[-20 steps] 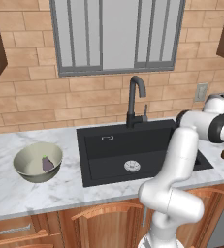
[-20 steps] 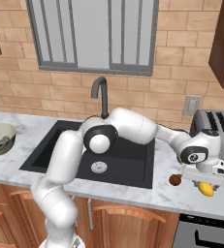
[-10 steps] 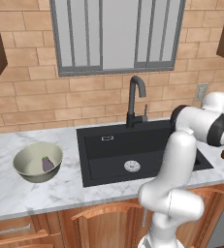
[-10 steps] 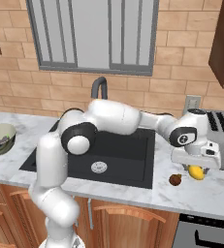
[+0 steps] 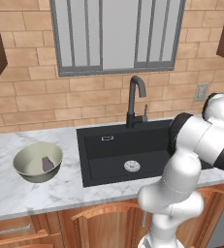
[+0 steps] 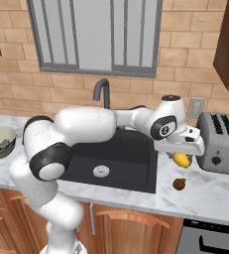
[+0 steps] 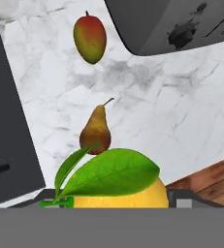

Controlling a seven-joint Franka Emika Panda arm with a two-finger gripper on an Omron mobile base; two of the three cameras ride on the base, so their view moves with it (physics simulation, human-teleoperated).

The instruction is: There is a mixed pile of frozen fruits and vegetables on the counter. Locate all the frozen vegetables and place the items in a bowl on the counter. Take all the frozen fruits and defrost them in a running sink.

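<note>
Yellow-orange piece [image 6: 182,159] now lifted off the bench [image 6: 220,191], fingers clamped on it, clear of the two fruits; carry to sink comes next.

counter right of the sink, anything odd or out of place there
Nothing spilled or damaged. The gripper holds a yellow-orange piece with a green leaf above the counter, beside the toaster. A brown pear-shaped fruit and a red-green oval one lie apart on the marble.

Veined white marble counter [image 5: 60,191], matt black sink [image 5: 108,160], wooden cabinets [image 5: 99,225].
</note>
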